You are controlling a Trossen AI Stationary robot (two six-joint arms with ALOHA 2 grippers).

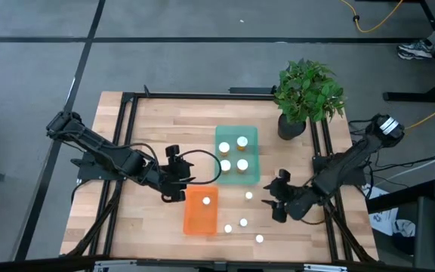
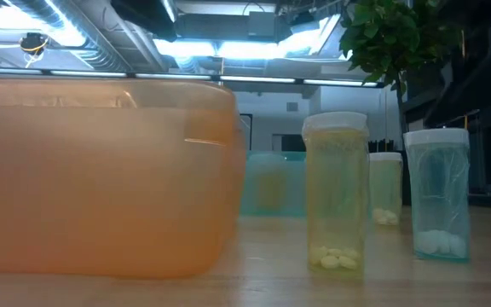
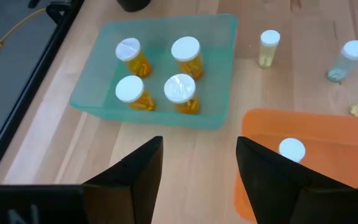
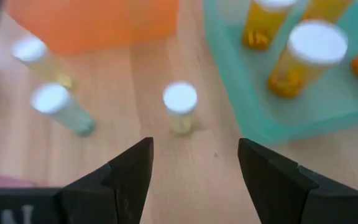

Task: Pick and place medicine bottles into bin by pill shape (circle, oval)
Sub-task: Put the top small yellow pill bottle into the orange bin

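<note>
The right hand, fingers spread and empty, sits on the bench's right side. The nearest loose medicine bottle stands upright at about nine o'clock from it, just beside the teal bin holding four bottles. The left hand, also spread, hovers at the orange bin, farther from that bottle.

My left arm reaches in from the table's left edge, bent at the elbow; its left gripper hangs over the table's middle, fingers spread wide — nothing between them. My right arm comes in from the right, its right gripper likewise parted and empty.
</note>
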